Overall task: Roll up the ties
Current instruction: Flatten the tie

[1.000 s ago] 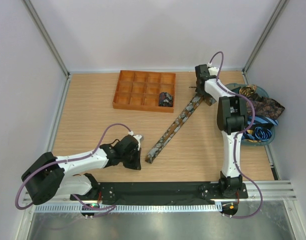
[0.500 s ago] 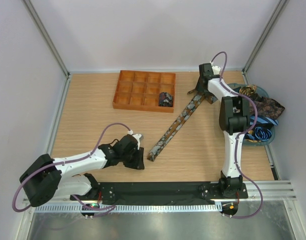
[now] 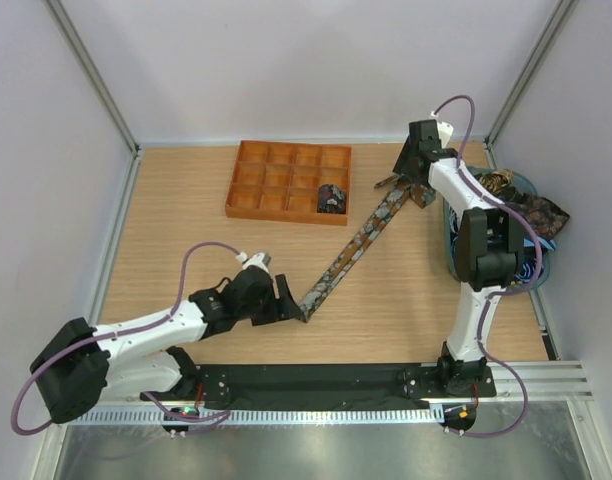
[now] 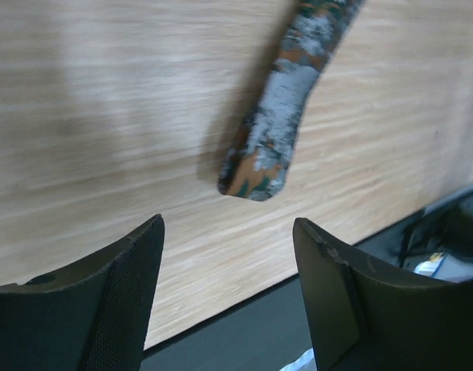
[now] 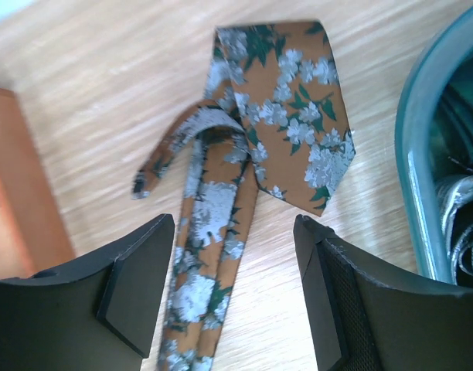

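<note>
One brown floral tie [image 3: 358, 245] lies stretched diagonally across the table. Its folded middle [image 4: 260, 158] rests on the wood just ahead of my left gripper [image 4: 227, 226], which is open and empty; from above that gripper [image 3: 289, 308] sits right at the strip's near tip. The wide end [image 5: 298, 116] lies folded over at the far right, under my right gripper [image 5: 235, 224], open with nothing held; the top view puts this gripper [image 3: 411, 172] over that end. A rolled tie [image 3: 332, 197] sits in a tray cell. More ties [image 3: 531, 215] fill the bowl.
The orange gridded tray [image 3: 276, 180] stands at the back, left of centre. A teal bowl [image 5: 410, 154] sits at the right edge, close beside the right gripper. The black base rail [image 4: 244, 332] runs just under the left gripper.
My left gripper opened from shut and rose and moved right up to the tie's folded middle. My right gripper rose and opened a bit wider over the wide end.
</note>
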